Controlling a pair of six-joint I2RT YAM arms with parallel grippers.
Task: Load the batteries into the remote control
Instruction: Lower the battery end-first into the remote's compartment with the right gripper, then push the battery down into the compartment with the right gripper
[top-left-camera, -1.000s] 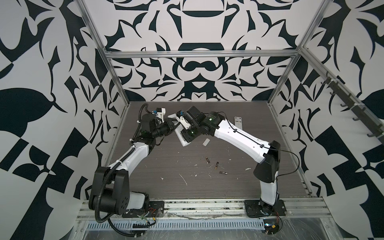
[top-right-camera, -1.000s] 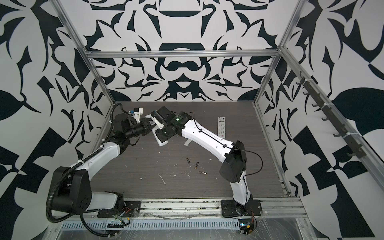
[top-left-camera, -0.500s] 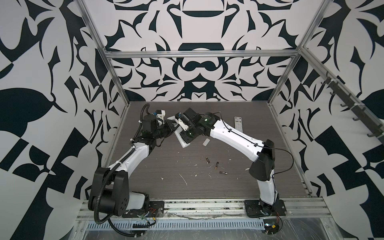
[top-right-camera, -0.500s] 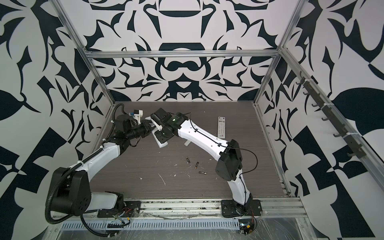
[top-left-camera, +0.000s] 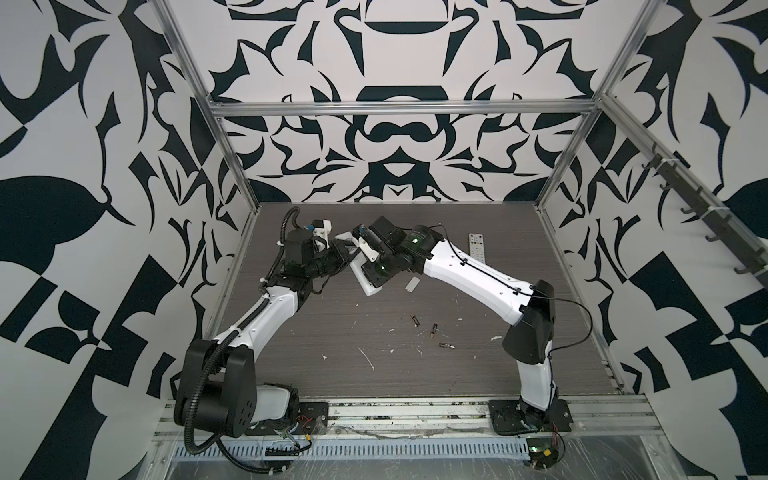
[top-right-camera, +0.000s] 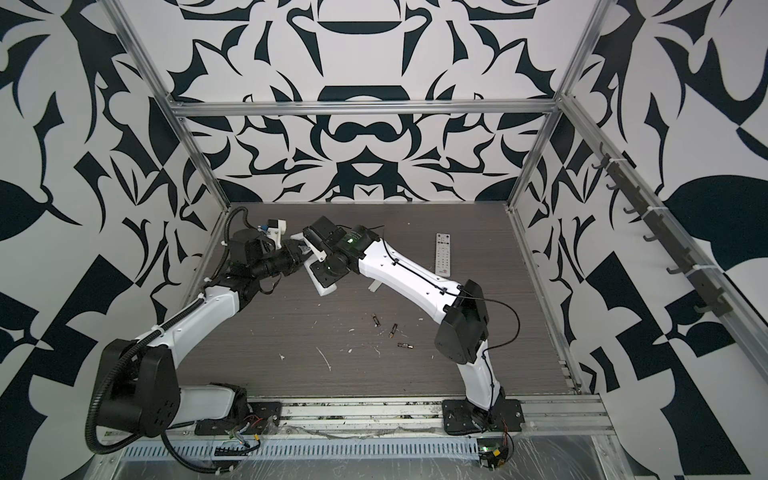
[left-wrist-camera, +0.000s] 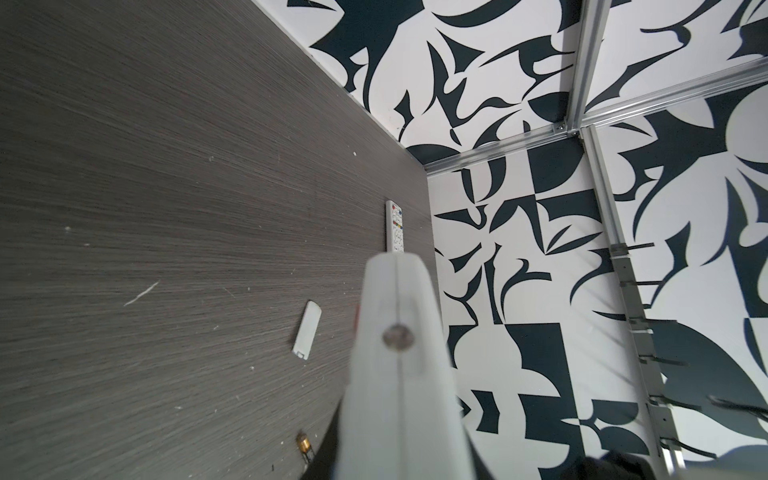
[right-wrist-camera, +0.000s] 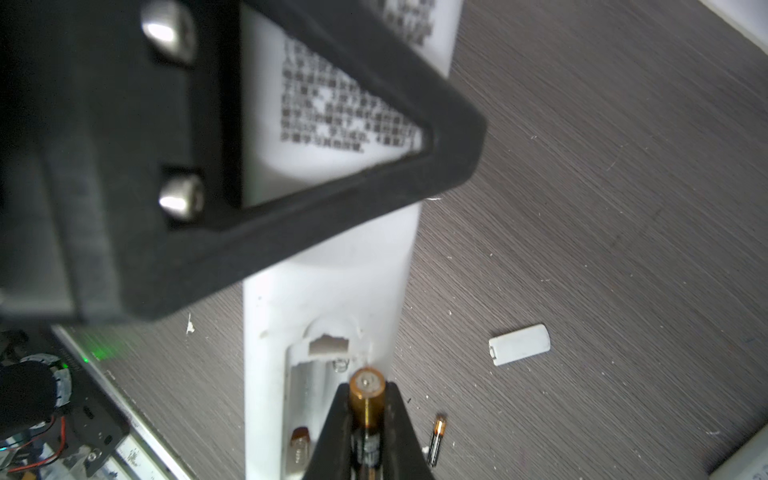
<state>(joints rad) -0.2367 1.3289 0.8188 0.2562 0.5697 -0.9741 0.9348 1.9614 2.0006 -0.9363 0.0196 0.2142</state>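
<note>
My left gripper is shut on the white remote control, holding it tilted above the table at the back left; in the left wrist view its edge fills the middle. The right wrist view shows its back with the open battery compartment. My right gripper is shut on one battery, whose metal tip hangs over the compartment near a spring. Three more batteries lie loose mid-table. In both top views the right gripper sits right over the held remote.
A second white remote lies at the back right. A small white battery cover rests on the table beside the right arm. White scraps dot the front of the grey table. Patterned walls and metal frame posts close in the sides.
The right gripper has closed tighter on the battery and shifted slightly over the remote. The left arm still holds the remote in nearly the same place.
</note>
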